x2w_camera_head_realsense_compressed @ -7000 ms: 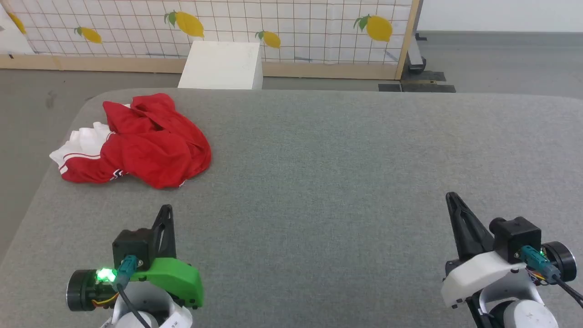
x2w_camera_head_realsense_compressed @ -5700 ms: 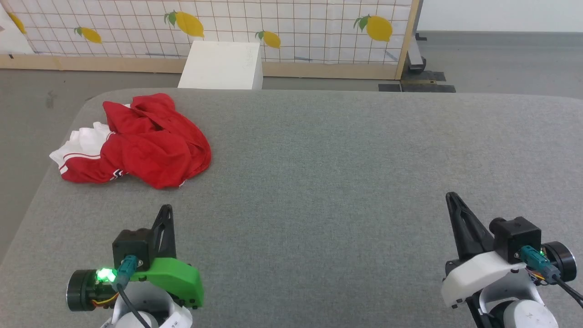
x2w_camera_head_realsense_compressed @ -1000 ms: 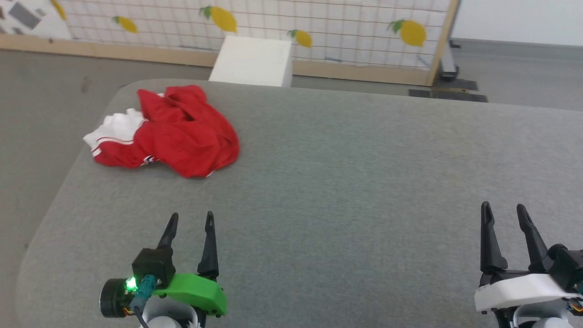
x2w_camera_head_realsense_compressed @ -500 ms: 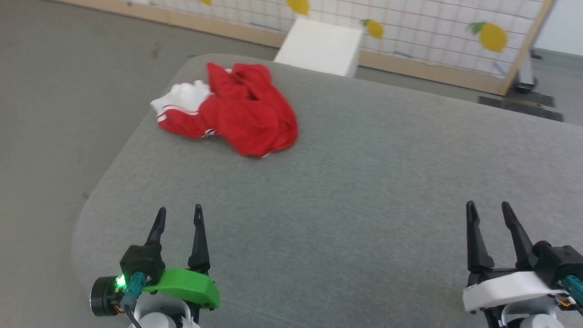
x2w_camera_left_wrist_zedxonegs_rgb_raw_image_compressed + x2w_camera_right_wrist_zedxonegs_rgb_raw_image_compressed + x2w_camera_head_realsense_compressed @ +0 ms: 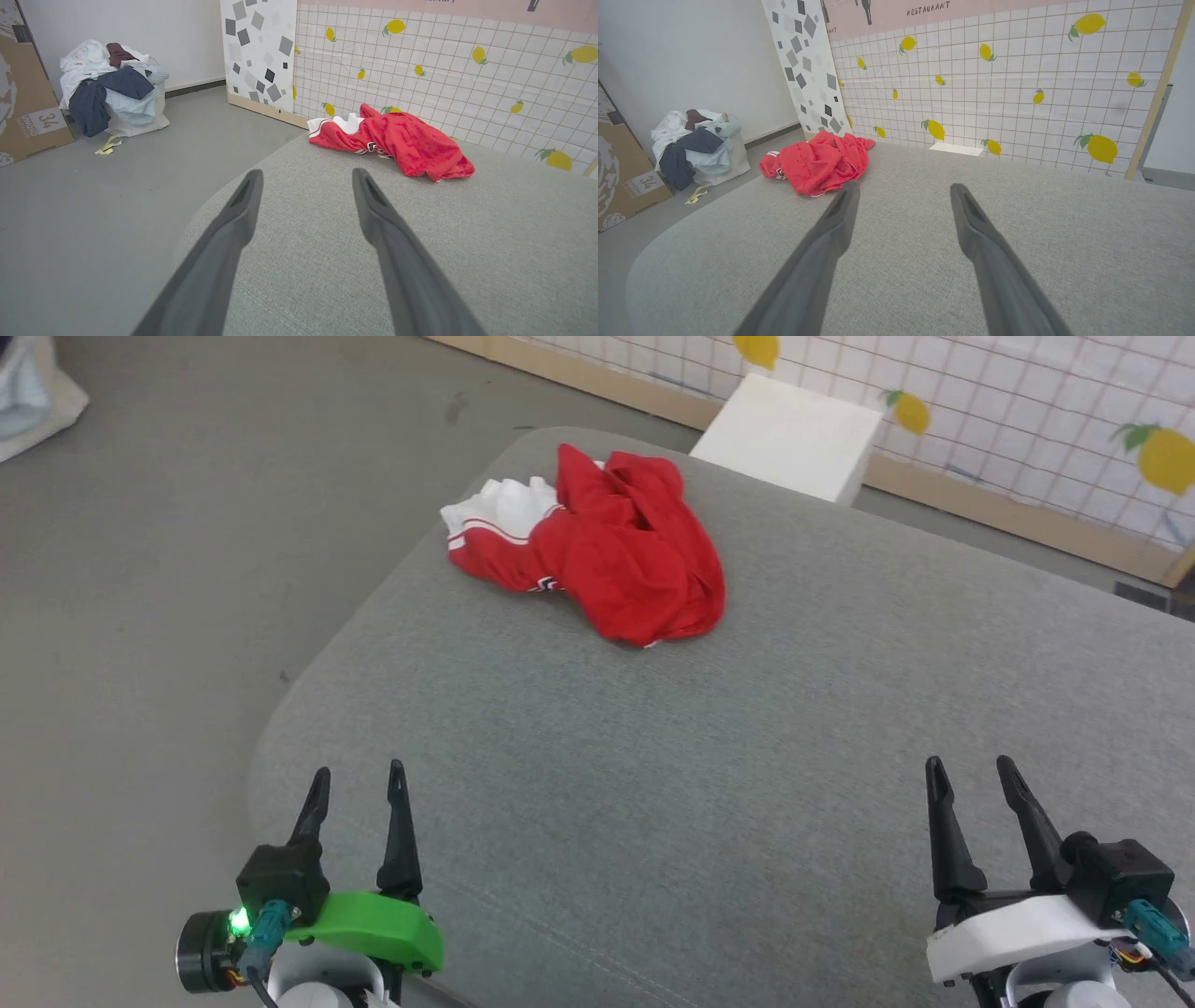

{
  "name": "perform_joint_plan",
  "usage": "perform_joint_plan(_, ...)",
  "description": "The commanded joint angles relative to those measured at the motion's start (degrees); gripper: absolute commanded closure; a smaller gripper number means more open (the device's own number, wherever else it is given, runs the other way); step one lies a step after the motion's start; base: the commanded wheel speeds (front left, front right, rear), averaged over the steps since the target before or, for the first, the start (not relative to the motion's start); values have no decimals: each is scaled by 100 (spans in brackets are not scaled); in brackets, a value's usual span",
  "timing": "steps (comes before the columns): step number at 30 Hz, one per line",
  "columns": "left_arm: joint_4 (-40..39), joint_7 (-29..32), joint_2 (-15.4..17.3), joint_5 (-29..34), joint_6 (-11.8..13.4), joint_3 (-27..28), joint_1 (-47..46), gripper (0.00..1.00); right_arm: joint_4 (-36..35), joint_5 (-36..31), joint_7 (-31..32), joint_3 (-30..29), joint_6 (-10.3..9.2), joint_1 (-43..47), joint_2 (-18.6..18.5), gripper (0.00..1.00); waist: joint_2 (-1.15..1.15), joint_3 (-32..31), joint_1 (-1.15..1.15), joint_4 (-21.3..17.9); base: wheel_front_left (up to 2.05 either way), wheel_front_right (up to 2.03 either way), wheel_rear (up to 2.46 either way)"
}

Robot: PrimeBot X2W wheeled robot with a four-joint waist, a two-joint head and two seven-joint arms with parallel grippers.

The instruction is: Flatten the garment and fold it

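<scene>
**Crumpled red jersey lies well ahead of 2 open grippers**

The garment (image 5: pixel 607 555), a bright red jersey with white cloth showing at 1 end, lies bunched in a heap. It is well ahead of the left gripper (image 5: pixel 359 770) and a little to its right. From the right gripper (image 5: pixel 970 763) it is far ahead and off to the left. Neither gripper touches it. Each is held over the near part of the grey table (image 5: pixel 653 784) with its 2 dark fingers apart and empty.

The step in hand looks like the reach toward the heap. It would likely go best with each gripper pinching a separate spot on the striped trim or hem, not the thick middle. The cloth could then be drawn apart to spread flat.

The heap sits close to the table's rounded corner, far ahead of the left gripper. Its white end is near the edge, with the floor (image 5: pixel 187 569) beyond, so pulling inward seems safer. Wide bare table lies ahead of both grippers and between them. A white box (image 5: pixel 794 434) and a lemon-patterned panel (image 5: pixel 1027 392) stand past the garment.
</scene>
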Motion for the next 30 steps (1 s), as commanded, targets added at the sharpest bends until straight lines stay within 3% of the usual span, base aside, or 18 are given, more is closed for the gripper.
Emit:
perform_joint_plan(1,-10,-25,-20,-35,3,1,46,0,17,17,-33,-4,-9,-26,2,0,0,-18,0,109,0,0,0)
perform_joint_plan(18,-46,-25,-24,-73,12,-2,70,0,29,14,-33,23,-9,37,2,0,0,25,0,150,0,0,0)
perform_joint_plan(30,334,-25,-9,-531,-356,127,-1165,0,-127,-191,-15,128,-9,-192,2,0,0,477,0,-115,0,0,0)
